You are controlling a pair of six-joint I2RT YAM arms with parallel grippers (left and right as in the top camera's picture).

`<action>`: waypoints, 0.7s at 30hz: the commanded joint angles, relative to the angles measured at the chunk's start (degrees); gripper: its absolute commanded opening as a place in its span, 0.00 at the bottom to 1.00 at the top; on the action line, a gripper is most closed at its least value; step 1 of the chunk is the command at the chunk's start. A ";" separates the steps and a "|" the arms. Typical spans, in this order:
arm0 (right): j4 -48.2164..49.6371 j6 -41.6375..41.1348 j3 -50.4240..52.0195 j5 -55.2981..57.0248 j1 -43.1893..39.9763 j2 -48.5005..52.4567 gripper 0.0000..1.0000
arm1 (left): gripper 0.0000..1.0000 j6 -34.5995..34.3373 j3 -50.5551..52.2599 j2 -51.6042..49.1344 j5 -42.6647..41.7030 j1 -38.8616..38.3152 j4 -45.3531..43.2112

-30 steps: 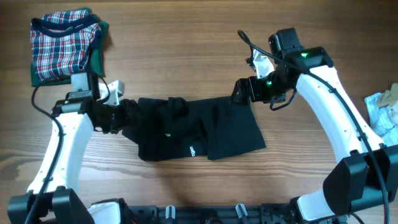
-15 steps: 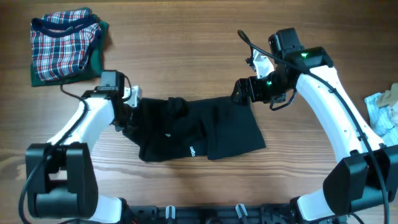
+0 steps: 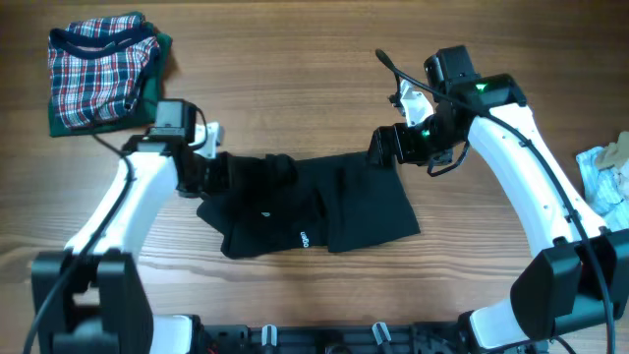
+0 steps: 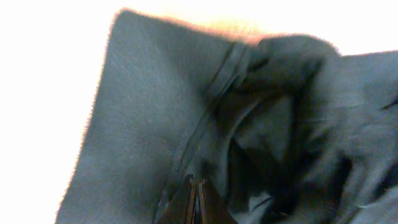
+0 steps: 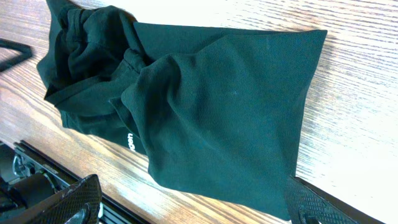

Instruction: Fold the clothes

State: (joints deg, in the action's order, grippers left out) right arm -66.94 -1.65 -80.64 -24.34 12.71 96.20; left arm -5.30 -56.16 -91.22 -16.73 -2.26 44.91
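Black garment (image 3: pixel 324 206) under shut, empty left end effector (image 4: pixel 196 198); right end effector (image 3: pixel 384 147) spread open over opposite corner.

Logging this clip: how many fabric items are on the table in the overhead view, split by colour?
black garment: 1
plaid garment: 1 (the green edge under it may be part of it; cannot tell)
pale crumpled cloth, at the right edge: 1
Total: 3
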 commanded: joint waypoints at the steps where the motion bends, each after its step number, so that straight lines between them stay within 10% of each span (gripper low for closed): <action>1: -0.39 0.13 0.52 0.59 0.20 -0.04 0.95 | 0.04 -1.20 -1.51 5.38 0.04 3.06 1.53; 5: -0.33 0.13 0.52 0.61 0.94 -0.04 0.94 | 0.12 -1.14 -1.51 6.97 -0.13 5.92 3.72; 9: -0.42 0.26 0.52 0.61 0.94 -0.04 0.95 | 0.71 -7.19 -0.68 6.67 3.19 6.71 7.45; 21: 0.15 3.15 0.52 1.68 0.94 -0.04 0.95 | 0.70 -17.46 8.90 6.29 5.44 9.88 4.44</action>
State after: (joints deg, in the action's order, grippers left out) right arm -66.85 0.34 -80.64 -23.73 13.43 96.20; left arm -21.17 -49.01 -85.23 -11.77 7.42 52.18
